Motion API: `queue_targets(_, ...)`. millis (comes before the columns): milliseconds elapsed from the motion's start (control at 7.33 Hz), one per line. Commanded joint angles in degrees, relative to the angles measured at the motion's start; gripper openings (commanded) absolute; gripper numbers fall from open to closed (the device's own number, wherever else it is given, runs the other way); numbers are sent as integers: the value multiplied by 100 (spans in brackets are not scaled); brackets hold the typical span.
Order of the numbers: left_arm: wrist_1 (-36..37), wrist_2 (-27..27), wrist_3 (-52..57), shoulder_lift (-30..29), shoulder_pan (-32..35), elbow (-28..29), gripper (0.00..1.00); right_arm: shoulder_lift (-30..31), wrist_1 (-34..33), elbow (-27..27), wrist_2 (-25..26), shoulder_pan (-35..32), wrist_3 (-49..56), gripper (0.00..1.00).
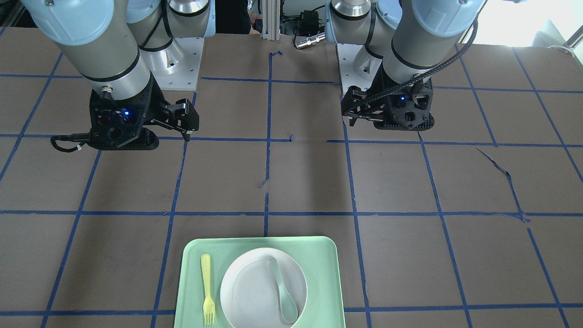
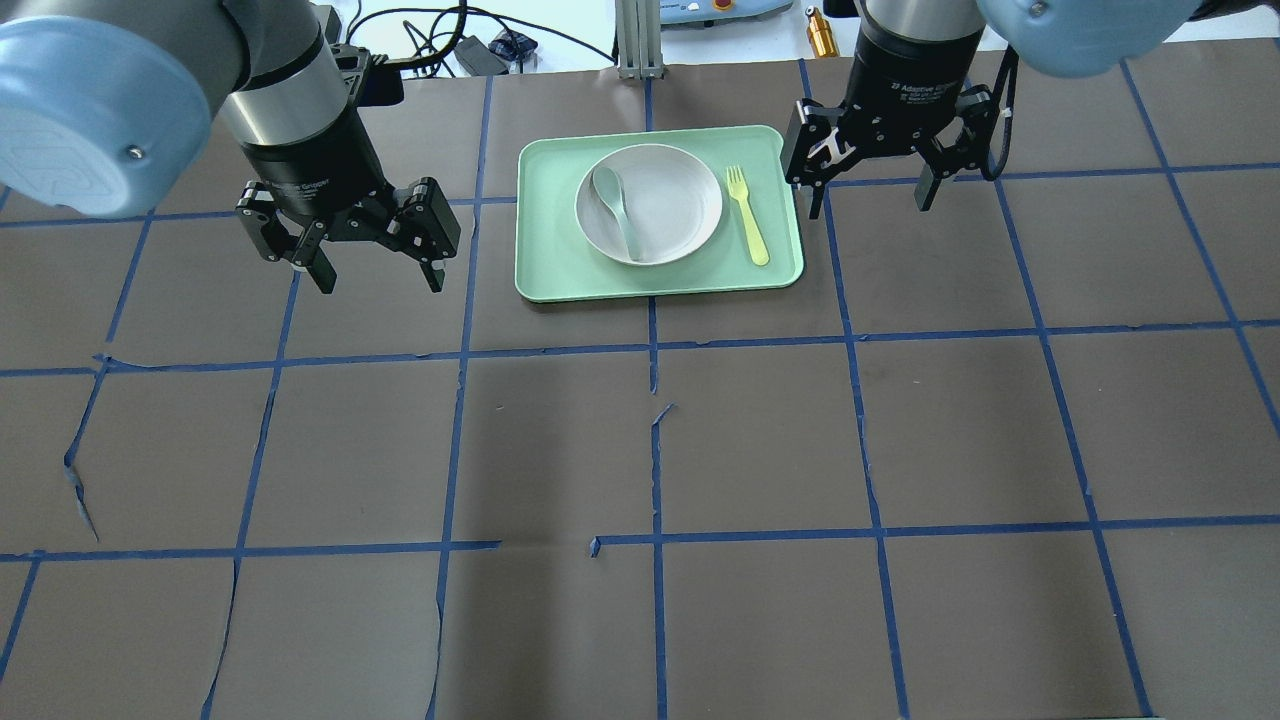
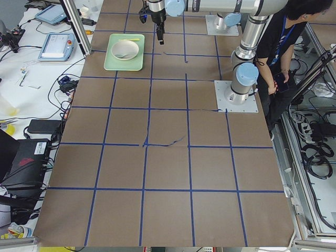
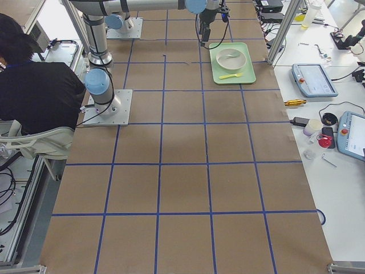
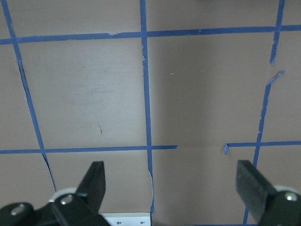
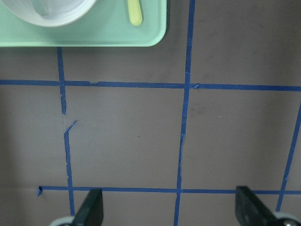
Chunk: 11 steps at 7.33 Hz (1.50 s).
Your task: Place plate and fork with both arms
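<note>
The off-white plate (image 2: pixel 672 200) sits on the mint-green tray (image 2: pixel 550 262) at the table's far middle. The pale-yellow fork (image 2: pixel 747 212) lies on the tray, to the right of the plate, tines pointing away. My left gripper (image 2: pixel 380 282) hangs open and empty above the brown table, left of the tray. My right gripper (image 2: pixel 870 205) hangs open and empty just right of the tray, near the fork. The right wrist view shows the plate's edge (image 6: pixel 51 14), the fork's handle end (image 6: pixel 134 14) and the tray corner (image 6: pixel 94 38) above my right gripper (image 6: pixel 169 194).
A pale green-grey spoon (image 2: pixel 612 205) lies in the plate. Blue tape lines grid the brown table cover. A metal post (image 2: pixel 640 40), cables and a gold cylinder (image 2: pixel 822 35) stand beyond the far edge. A person (image 4: pixel 34 85) sits by the arm bases.
</note>
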<state>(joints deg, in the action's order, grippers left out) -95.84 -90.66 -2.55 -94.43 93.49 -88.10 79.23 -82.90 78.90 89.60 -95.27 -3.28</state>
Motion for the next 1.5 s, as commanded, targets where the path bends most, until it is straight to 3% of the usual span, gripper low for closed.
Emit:
queue_targets(0,39,-22,0,-5,-15,-5,100,-4,-7,-6,-3,0,-6,100)
queue_targets(1364,13,-40,-17,127,-15,-5,100,-12,-16,-6,5,-9,-6,100)
